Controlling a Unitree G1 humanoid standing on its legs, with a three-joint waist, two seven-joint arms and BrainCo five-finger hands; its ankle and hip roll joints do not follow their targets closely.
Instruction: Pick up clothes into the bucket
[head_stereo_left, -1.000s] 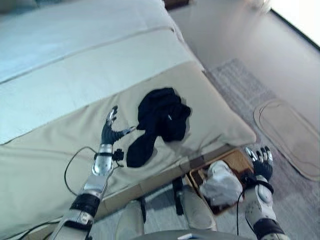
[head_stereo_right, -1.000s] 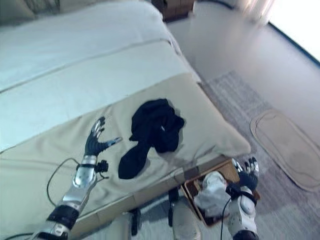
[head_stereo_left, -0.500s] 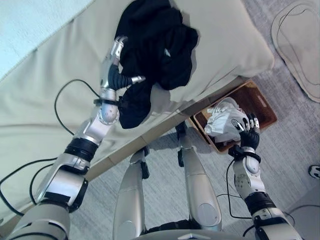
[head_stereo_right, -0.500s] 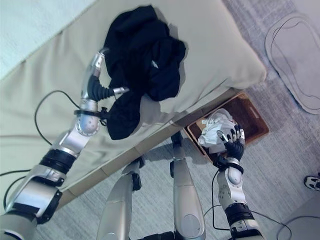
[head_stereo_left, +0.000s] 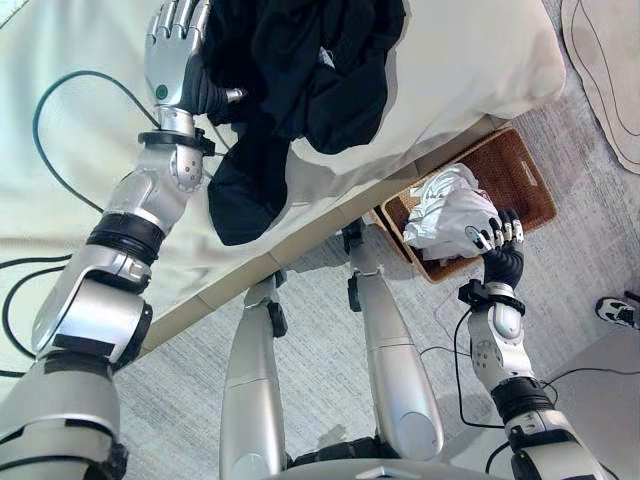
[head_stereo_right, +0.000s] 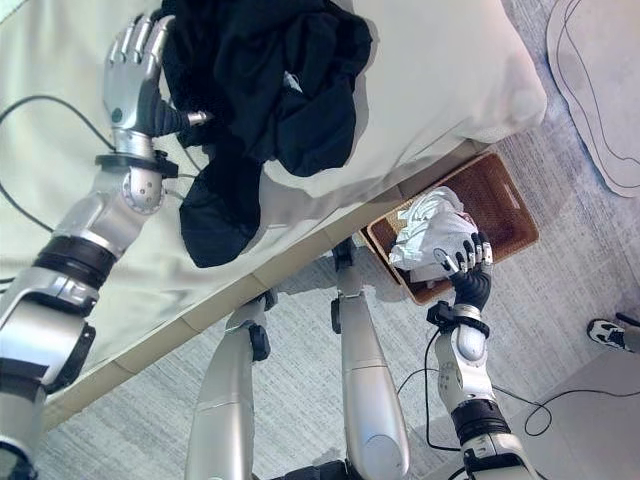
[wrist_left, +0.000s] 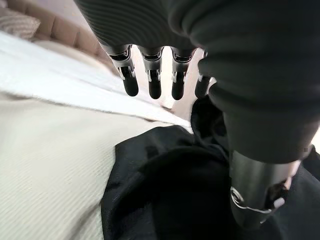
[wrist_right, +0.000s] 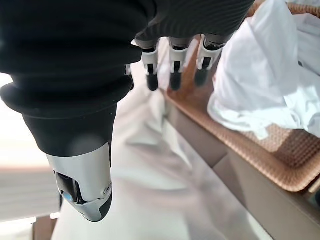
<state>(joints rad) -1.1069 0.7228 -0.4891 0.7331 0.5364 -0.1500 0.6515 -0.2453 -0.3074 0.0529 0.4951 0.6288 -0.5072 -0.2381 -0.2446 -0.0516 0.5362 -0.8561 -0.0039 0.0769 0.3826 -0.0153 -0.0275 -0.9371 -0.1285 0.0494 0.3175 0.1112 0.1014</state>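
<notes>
A crumpled black garment (head_stereo_left: 300, 70) lies on the beige bed cover (head_stereo_left: 460, 60), one end hanging toward the bed's edge. My left hand (head_stereo_left: 175, 50) hovers open at the garment's left side, fingers straight, thumb above the black cloth (wrist_left: 165, 195). On the floor by the bed stands a brown wicker basket (head_stereo_left: 535, 180) holding a white cloth (head_stereo_left: 450, 210). My right hand (head_stereo_left: 500, 250) hovers open just in front of the basket, its fingers (wrist_right: 172, 75) straight and pointing at the basket's rim (wrist_right: 240, 145) and the white cloth (wrist_right: 260, 90).
The bed's edge runs diagonally between the two hands. A pale oval mat (head_stereo_left: 610, 80) lies on the grey carpet beyond the basket. A person's shoe (head_stereo_left: 615, 312) shows at the right edge.
The camera has tilted down toward the floor. My left hand has come down beside the black garment, its thumb now above the cloth. The right hand stays by the basket.
</notes>
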